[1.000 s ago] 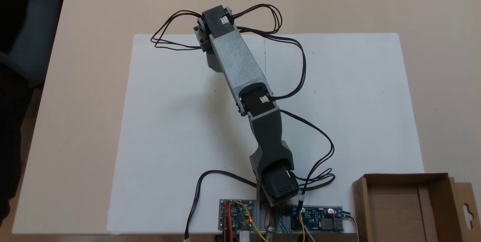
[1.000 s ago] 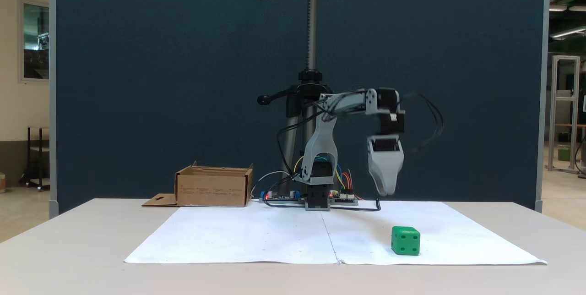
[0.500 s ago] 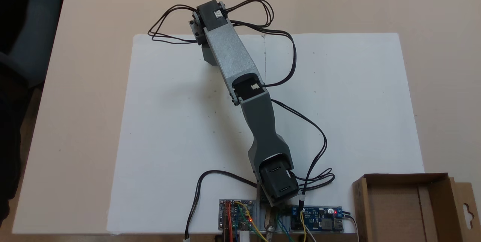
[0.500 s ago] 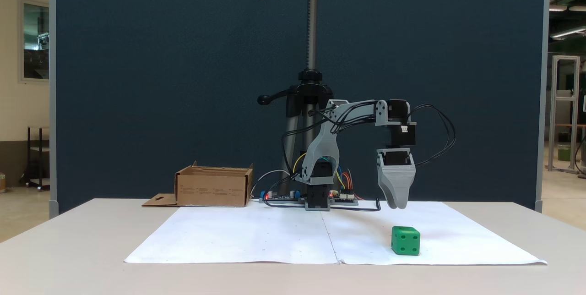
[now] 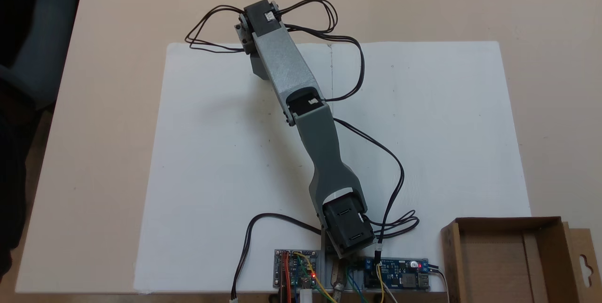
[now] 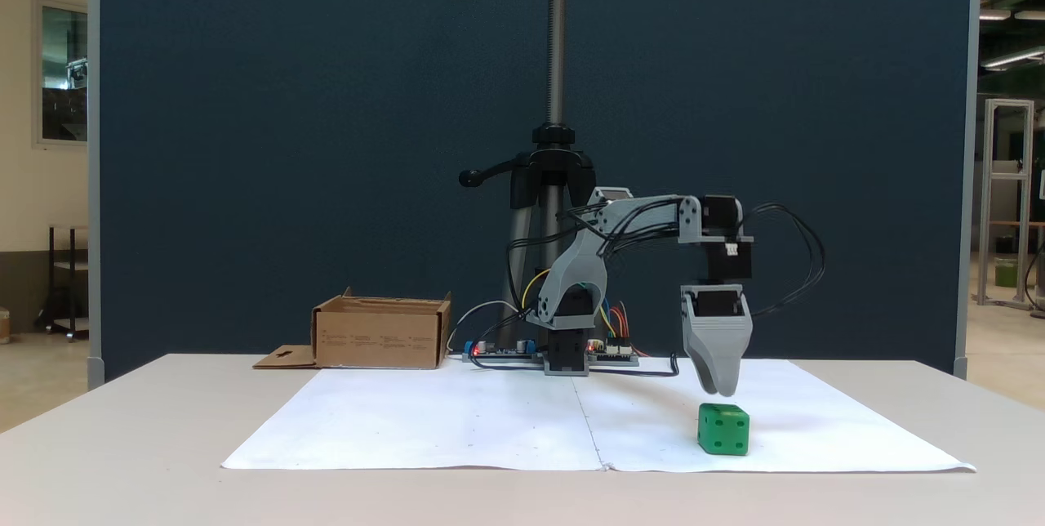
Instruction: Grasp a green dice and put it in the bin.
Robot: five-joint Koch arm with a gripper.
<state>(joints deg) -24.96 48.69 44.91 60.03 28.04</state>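
Approach is the step in hand: the gripper hangs point-down just above the green dice, which sits on the white paper on the counter, apart from the fingers. From the side the fingers overlap, so whether they are parted or closed cannot be told. The next move likely calls for lowering them around the dice and closing. The bin waits well apart, beyond the arm's base.

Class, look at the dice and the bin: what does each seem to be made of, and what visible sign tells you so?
The green dice: probably plastic, going by its even bright colour, rounded edges and recessed pips. The bin: brown cardboard, matte, with thin folded walls and a flat flap.
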